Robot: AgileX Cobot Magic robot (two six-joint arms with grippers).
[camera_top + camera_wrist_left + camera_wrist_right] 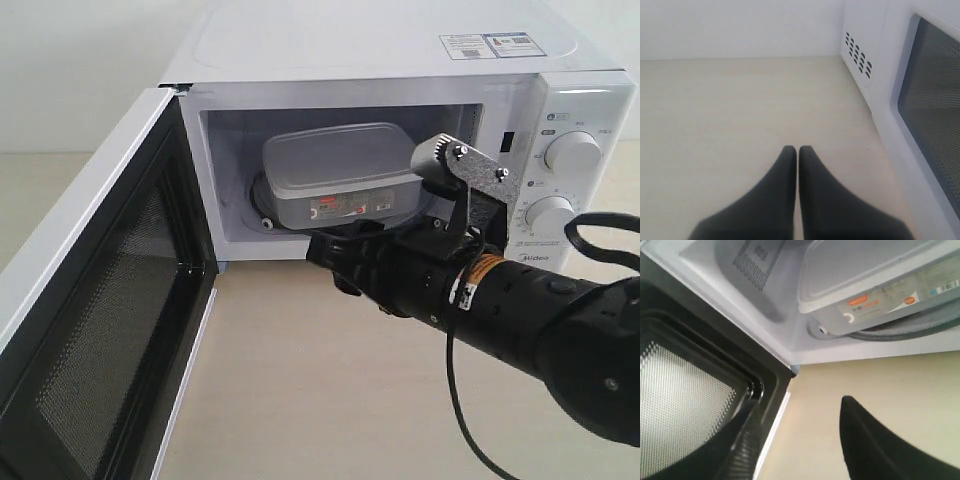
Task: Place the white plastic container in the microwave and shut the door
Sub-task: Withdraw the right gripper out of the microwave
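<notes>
The white plastic container (865, 270) sat inside the microwave (740, 295), its flat lid (850, 265) on and its label (880, 304) with red marks facing outward. It rested on the dark roller ring. A patch of small vent holes (752, 260) showed on the cavity wall. The door (685, 405) stood open, its black mesh inner face in view. Over the pale table (875, 375) outside the opening hung one dark finger of the right gripper (865, 440); its jaws stood part open.
</notes>
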